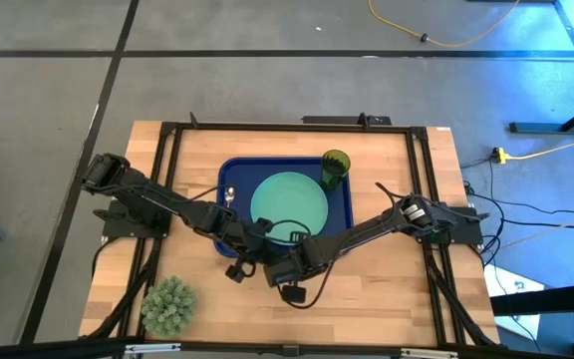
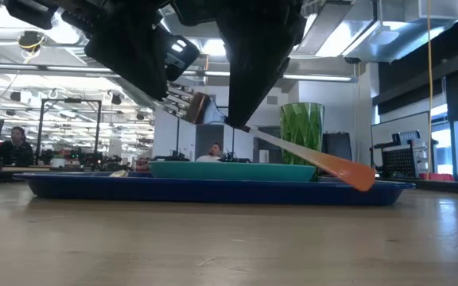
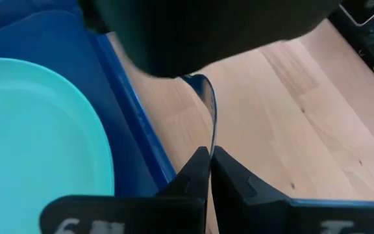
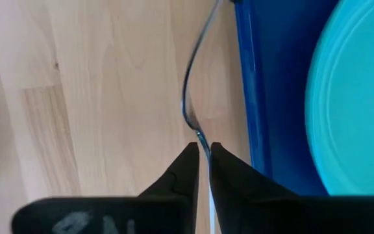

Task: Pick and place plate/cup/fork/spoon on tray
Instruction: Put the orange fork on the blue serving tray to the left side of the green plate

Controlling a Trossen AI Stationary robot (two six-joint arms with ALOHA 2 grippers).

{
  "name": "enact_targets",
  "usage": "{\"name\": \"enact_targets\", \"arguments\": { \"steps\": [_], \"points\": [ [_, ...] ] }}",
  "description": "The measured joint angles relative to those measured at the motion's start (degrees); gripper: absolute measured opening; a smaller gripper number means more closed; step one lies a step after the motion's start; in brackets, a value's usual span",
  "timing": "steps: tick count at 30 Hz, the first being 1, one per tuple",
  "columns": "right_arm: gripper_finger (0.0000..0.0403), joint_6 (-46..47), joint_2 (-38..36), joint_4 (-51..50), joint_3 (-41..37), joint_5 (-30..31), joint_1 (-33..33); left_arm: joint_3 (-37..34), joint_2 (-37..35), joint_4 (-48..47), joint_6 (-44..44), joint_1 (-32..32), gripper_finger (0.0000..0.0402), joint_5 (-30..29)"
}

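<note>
so plate (image 1: 289, 204) and cup (image 1: 335, 168) sit on the tray (image 1: 235, 172); at 6 o'clock left tool (image 1: 250, 242) and right tool (image 1: 285, 261) both clamp one utensil (image 2: 308, 156), tines showing.

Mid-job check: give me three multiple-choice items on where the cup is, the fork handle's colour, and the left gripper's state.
1. Where is the cup?
A. on the tray, beside the plate
B. on the floor
C. atop the plate

2. What colour is the fork handle?
A. blue
B. orange
C. green

3. What state is the left gripper in?
A. wide open
B. shut on the fork
C. out of view

Answers:
1. A: the cup stands in a tray corner.
2. B: the low view shows the orange handle.
3. B: its fingers pinch the metal tines.
</note>
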Motion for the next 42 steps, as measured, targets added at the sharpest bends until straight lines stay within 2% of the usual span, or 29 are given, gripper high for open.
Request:
{"name": "enact_targets", "arguments": {
  "steps": [8, 17, 24, 38, 42],
  "points": [
    [0.0043, -2.65, -0.88, -0.95, 0.79, 0.48, 0.07, 1.47, -0.07, -3.34, 0.46, 0.02, 0.0, -0.01],
    [0.0043, -4.86, -0.76, -6.48, 7.71, 1.16, 0.17, 1.75, -1.38, -2.11, 2.09, -0.79, 0.0, -0.2],
    [0.0043, -0.96, -0.76, -5.91, 8.22, -0.17, 0.04, 1.54, -3.37, -3.4, 1.87, -0.81, 0.0, -1.46],
    [0.0043, -0.87, -0.78, -6.01, 8.24, -1.13, -0.1, 1.47, -3.21, -3.62, 1.46, -1.39, 0.0, -1.43],
    [0.0028, -0.94, -0.79, -6.05, 8.24, -1.2, -0.15, 1.47, -3.21, -3.61, 1.46, -1.4, 0.0, -1.43]
  ]
}}
